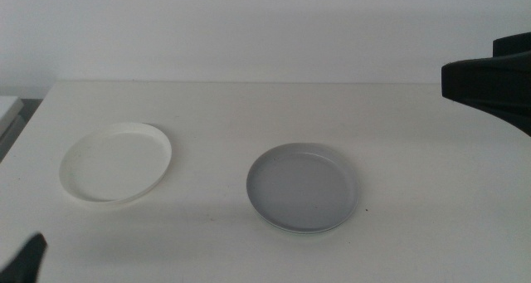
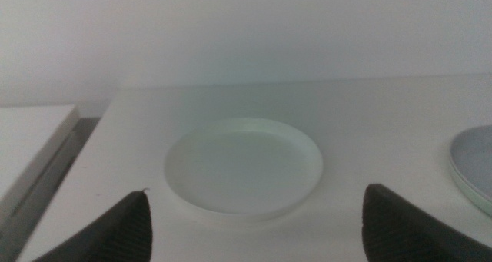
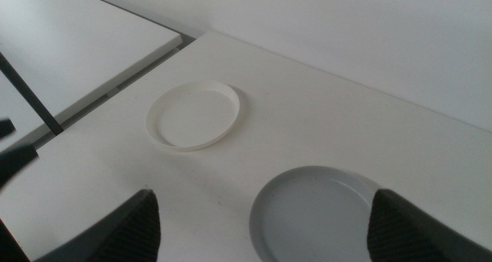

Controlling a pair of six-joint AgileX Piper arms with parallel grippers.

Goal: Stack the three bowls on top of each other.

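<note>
Middle view: the table [image 1: 249, 109] carries two visible dishes. The white bowl [image 1: 116, 162] lies at about nine o'clock from the picture's centre, alone and well apart from the rest. The grey bowl [image 1: 303, 188] lies near five o'clock from centre, and a thin pale edge of the mint bowl [image 1: 309, 231] peeks out under its near rim, so grey sits on top of mint. The right arm [image 1: 491, 80] enters at three o'clock, high above the table, a dark blocky shape well apart from both dishes. Only a dark tip of the left gripper [image 1: 23, 262] shows at the seven o'clock corner, low by the bottom edge.

Left wrist view: the left gripper [image 2: 254, 231] points level across the table toward the white bowl [image 2: 244, 167], which lies straight ahead between the two spread jaws, untouched. The jaws stand wide apart with nothing between them. At the three o'clock edge the grey bowl [image 2: 475, 160] shows with the mint bowl's [image 2: 470, 191] rim just beneath it.

Right wrist view: the right gripper [image 3: 261, 231] looks at a slant across the table from a height, its jaws spread wide and holding nothing. The grey bowl [image 3: 323, 216] lies just beyond and between them, toward six o'clock. The white bowl [image 3: 194, 114] lies farther off at about ten o'clock, near the table's far edge. The mint bowl cannot be made out here.
</note>
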